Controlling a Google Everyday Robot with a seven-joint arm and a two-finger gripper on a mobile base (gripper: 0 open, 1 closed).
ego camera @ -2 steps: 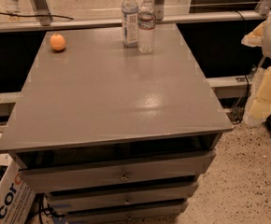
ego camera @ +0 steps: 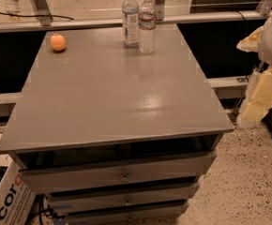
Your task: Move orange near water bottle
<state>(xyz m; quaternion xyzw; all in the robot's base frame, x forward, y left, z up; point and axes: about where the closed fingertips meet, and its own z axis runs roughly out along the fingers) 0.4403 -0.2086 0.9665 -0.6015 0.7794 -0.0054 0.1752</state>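
A grey surface (ego camera: 126, 97) fills most of the view. Two water bottles stand upright near its far edge. The front bottle (ego camera: 147, 25) has a red band around it. The back bottle (ego camera: 130, 18) stands just beside the front bottle, a little to its left and farther away.

The orange (ego camera: 58, 42) sits on the same surface, well to the left of the front bottle, close to the far left corner. It sits all by itself.

The end effector (ego camera: 260, 97) is far to the right of the front bottle, out past the side of the surface and lower down. It looks white and pale yellow. It is well apart from the orange. It is open.

Far below the front bottle, under the surface, are grey drawers (ego camera: 122, 175). A cardboard box (ego camera: 9, 200) leans on the floor at the bottom left.
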